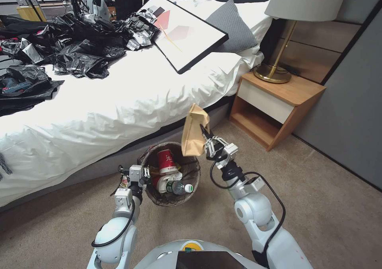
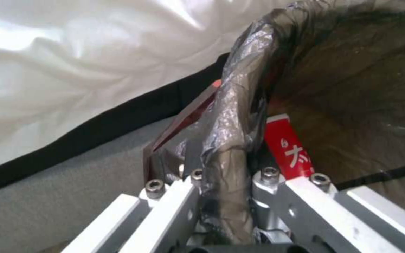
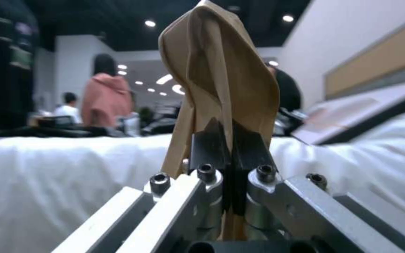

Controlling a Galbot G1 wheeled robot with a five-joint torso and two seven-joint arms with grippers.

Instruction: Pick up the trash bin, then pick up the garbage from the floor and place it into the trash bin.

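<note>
R hand [image 1: 207, 138] clamps brown paper bag [image 1: 193, 130] just above bin [image 1: 187, 196] | L hand [image 1: 144, 176] pinches bin rim

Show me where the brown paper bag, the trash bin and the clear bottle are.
brown paper bag [image 1: 193, 131], head view, middle of its crumpled face.
trash bin [image 1: 146, 154], head view, bag-lined rim on the left side.
clear bottle [image 1: 175, 187], head view, its green label.

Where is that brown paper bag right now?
In the head view, the brown paper bag is pinched in the right gripper, held up beside the bed, above the right rim of the trash bin.
</note>
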